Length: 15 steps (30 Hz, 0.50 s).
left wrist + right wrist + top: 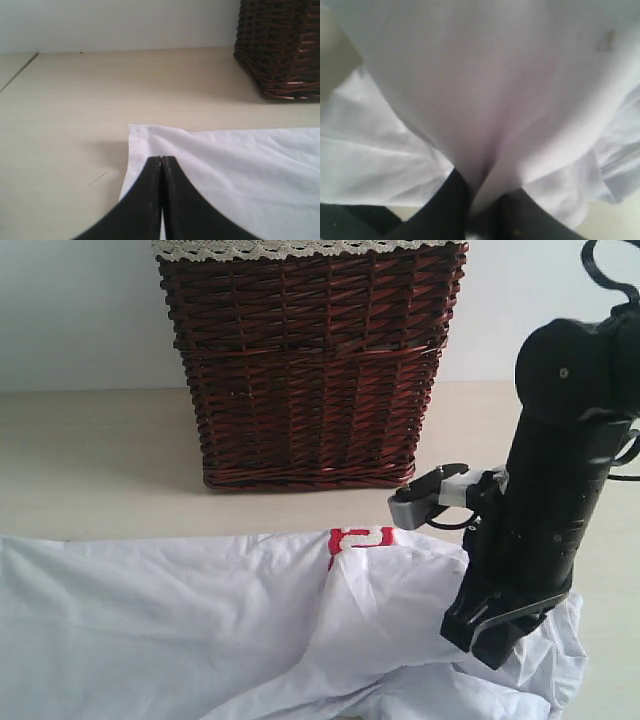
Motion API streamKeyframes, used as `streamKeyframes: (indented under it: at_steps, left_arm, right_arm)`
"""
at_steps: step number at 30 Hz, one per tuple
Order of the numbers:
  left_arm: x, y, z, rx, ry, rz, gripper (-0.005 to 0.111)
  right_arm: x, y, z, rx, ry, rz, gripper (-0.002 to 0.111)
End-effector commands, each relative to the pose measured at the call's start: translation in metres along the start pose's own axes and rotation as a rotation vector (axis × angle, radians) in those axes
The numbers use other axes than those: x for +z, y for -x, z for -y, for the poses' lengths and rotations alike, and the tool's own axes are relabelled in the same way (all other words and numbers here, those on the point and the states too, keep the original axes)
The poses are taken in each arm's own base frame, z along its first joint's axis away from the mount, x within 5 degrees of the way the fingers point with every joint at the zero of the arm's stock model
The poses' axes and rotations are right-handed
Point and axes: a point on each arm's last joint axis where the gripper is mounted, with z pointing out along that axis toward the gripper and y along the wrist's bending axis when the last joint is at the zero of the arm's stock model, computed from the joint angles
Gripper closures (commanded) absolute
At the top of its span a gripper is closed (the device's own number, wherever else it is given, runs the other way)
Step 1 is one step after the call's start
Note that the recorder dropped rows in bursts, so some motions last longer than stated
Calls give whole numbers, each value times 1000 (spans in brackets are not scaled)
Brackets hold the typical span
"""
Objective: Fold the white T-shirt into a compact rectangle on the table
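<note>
The white T-shirt [170, 630] lies spread and wrinkled across the front of the table [90, 460], its red band [361, 537] showing near the middle. My right gripper [492, 638] comes down onto the shirt's right part. In the right wrist view the right gripper [485, 189] is closing on a raised fold of the white T-shirt [485, 90]. My left gripper [161, 161] is shut, its tips over a corner of the white T-shirt [240, 160] with nothing seen between them. It is out of the exterior view.
A dark red wicker basket [310, 360] with white lace trim [300, 248] stands at the back middle, just behind the shirt, also as the wicker basket [285, 45] in the left wrist view. A white wall runs behind. Bare table [65, 100] lies left of the shirt's corner.
</note>
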Motion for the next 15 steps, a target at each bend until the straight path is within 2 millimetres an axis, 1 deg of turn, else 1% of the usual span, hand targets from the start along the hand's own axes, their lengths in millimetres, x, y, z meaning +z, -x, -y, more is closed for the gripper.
streamKeyframes:
  at_steps: [1, 2, 4, 6, 7, 9, 10, 11, 12, 14, 15]
  left_arm:
    - [-1, 2, 0, 4, 5, 16, 107]
    - [-1, 2, 0, 4, 5, 16, 107]
    - [-1, 2, 0, 4, 5, 16, 107]
    - [-1, 2, 0, 4, 5, 16, 107]
    - [-1, 2, 0, 4, 5, 16, 107]
    - [-1, 2, 0, 4, 5, 16, 107]
    - [-1, 2, 0, 4, 5, 16, 107]
    - [-1, 2, 0, 4, 5, 16, 107]
    - [-1, 2, 0, 4, 5, 16, 107]
    - [-1, 2, 0, 4, 5, 16, 107]
    - [-1, 2, 0, 4, 5, 16, 107]
  right_arm:
    - [-28, 3, -23, -132, 171, 89, 108]
    - [-31, 4, -25, -162, 188, 110, 108]
    - [-33, 3, -26, -162, 186, 117, 108]
    - [-29, 1, -19, -152, 119, 72, 108]
    - [-27, -1, -15, -116, 89, 46, 108]
    - [-13, -10, -3, -19, -16, -60, 108]
    - [-8, -13, 0, -5, -33, -89, 108]
    - [2, -19, 0, 6, -27, -133, 108]
    - [6, -22, -1, 9, -11, -143, 107]
    - [9, -24, -2, -20, 3, -153, 97]
    - [9, -24, -2, -20, 3, -153, 87]
